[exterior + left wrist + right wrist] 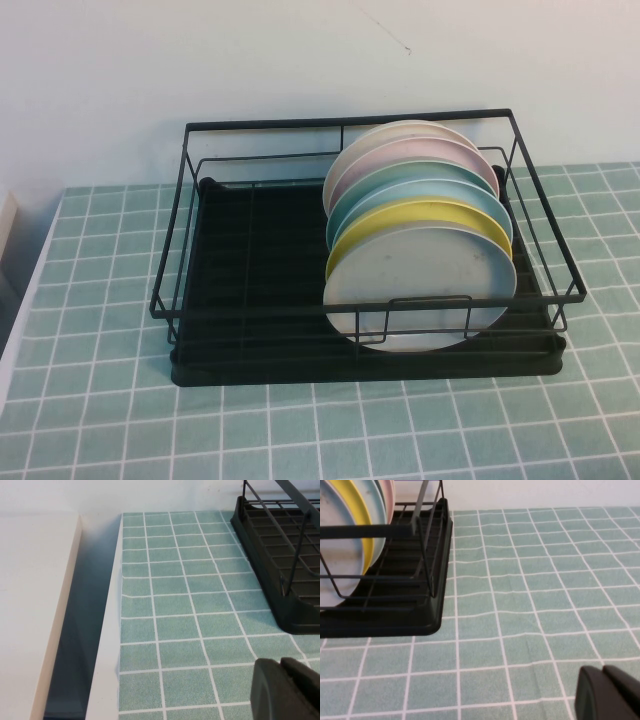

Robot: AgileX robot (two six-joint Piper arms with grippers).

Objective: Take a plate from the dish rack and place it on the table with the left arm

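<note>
Covering the table (100, 400), pale green tiles, white wall behind, left gripper (287, 690) and right gripper (610, 692) closed, empty.

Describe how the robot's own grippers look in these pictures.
Only fingertips show. The left gripper appears as matte black, rounded-edged finger blocks, pressed together, above the table. The right gripper looks the same: plain black, rounded, no markings. No cables or sleeves are visible.

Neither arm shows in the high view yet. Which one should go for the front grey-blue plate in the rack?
Left, probably. The plate stands frontmost in the dish rack, and bare table lies beside the left gripper for setting it down. The right gripper sits nearer the plates, yet both look shut.
</note>
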